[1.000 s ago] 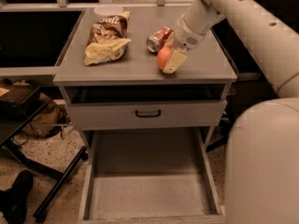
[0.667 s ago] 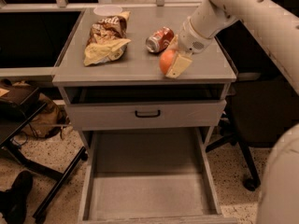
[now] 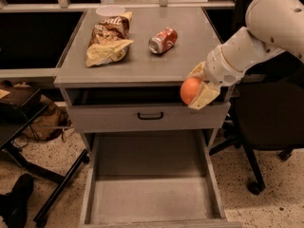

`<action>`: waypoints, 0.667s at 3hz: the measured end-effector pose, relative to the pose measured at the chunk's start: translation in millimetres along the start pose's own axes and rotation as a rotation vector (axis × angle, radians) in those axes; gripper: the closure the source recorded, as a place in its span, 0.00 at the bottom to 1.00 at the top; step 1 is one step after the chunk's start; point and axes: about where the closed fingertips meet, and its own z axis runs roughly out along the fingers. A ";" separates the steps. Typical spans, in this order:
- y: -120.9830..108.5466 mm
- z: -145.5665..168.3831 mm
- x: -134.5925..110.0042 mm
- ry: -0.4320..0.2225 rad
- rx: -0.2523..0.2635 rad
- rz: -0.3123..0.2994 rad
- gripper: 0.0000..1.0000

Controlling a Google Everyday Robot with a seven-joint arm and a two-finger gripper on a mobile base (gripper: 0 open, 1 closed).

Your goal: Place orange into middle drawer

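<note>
Orange [image 3: 190, 90]: held in the air at the front right corner of the table, level with the top of the drawer front; not in the middle drawer.
Fingers [image 3: 205, 95]: pale yellow, closed on the orange, one above and behind it, the other below and to its right; the fruit's left side is bare.
Gripper [image 3: 194, 90]: hangs just off the table's front edge, higher in the view than the right side of the open drawer.
Arm [image 3: 247, 46]: cream-white, comes in from the upper right and slopes down to the gripper.
Middle drawer [image 3: 152, 198]: pulled out toward the camera beneath the table, with low grey side walls and a flat grey floor; nothing lies in it.
Drawer front [image 3: 118, 118]: grey, with a black handle [image 3: 150, 115], and sits above the open drawer under a dark gap.
Table [image 3: 142, 63]: grey flat top.
Soda can [image 3: 163, 40]: red, on its side on the table, well apart from the orange.
Chip bag [image 3: 109, 44]: crumpled, brown and yellow, left of the can.
White round lid or cup [image 3: 110, 10]: at the table's back edge, touching the top of the bag.
Office chair [image 3: 266, 122]: dark, to the right of the table, behind the arm.
Shoe [image 3: 16, 203]: dark, on the speckled floor at the lower left.
</note>
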 end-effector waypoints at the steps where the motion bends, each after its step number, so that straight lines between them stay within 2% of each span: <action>1: 1.3 1.9 -0.5 0.001 -0.004 0.001 1.00; 2: 24.8 14.8 7.9 -0.016 -0.001 0.046 1.00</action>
